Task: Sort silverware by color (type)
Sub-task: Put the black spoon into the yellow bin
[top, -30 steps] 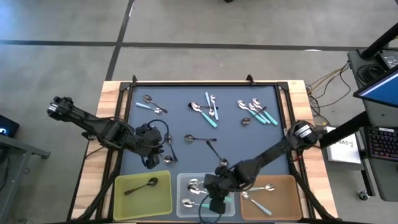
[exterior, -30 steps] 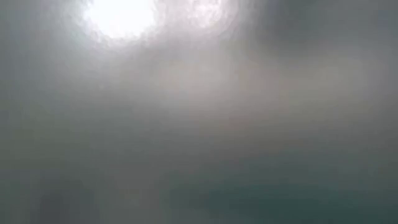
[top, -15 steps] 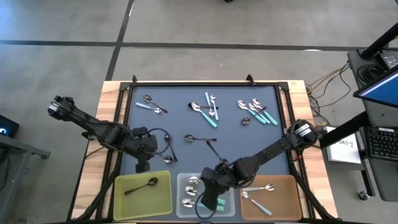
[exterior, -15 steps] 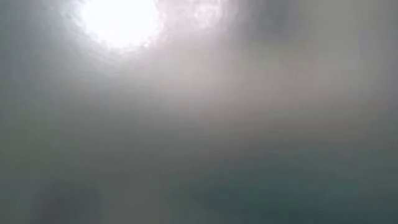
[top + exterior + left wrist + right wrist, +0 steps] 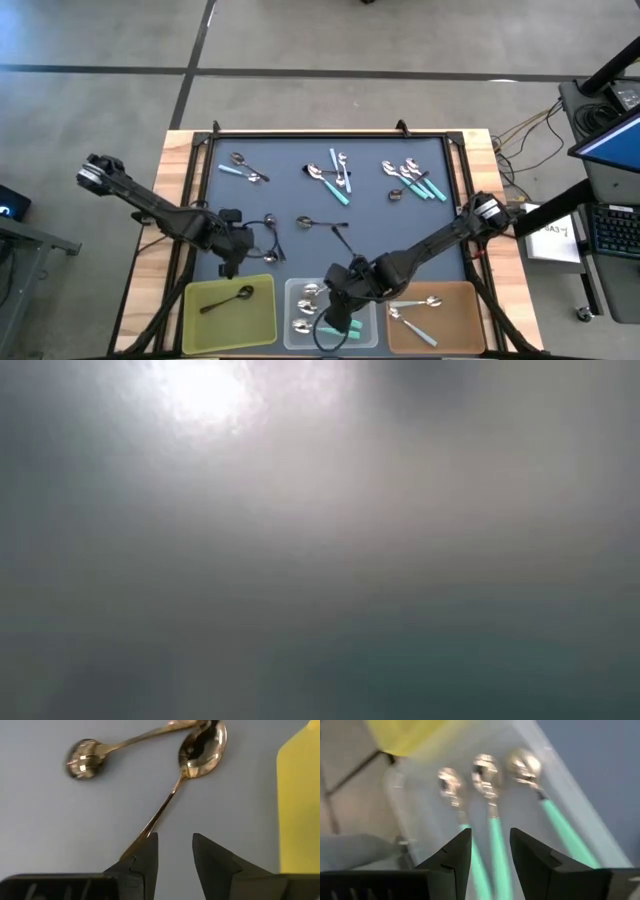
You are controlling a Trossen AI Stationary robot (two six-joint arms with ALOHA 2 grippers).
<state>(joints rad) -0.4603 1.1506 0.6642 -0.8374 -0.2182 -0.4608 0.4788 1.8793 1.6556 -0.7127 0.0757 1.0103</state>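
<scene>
1. Teal spoon [image 5: 492,851] now lies in the clear middle tray [image 5: 297,290], between two other teal-handled spoons. A sec ago the right tool [image 5: 335,318] was lower over that tray's near edge; it has since shifted slightly and its jaws stand apart w/ nothing between them, so that spoon looks dropped (one more teal sorted).
2. Its long axis: bowl end toward the yellow tray [image 5: 196,302] side in the right wrist view, handle running back toward the tool; all three lie roughly parallel.
3. Left tool [image 5: 232,262] has moved too: mostly down, still over the dark metal spoons [image 5: 186,779] on the desk [image 5: 400,235] just off the yellow tray's far edge. Jaws part-open, empty; the thin handle tip runs to one finger [image 5: 145,857], not clamped.
4. That metal spoon's axis is diagonal: bowl away from the left tool, handle toward it; a second metal spoon [image 5: 85,757] crosses it near the bowl.
5. Judgement: next is likely a pinch on that handle, then the yellow tray, where one dark spoon [image 5: 229,298] already lies.
6. Outward: teal and light-blue spoon clusters [image 5: 410,178] wait along the desk's far side; brown tray [image 5: 462,300] holds a few. Low view shows nothing usable.
</scene>
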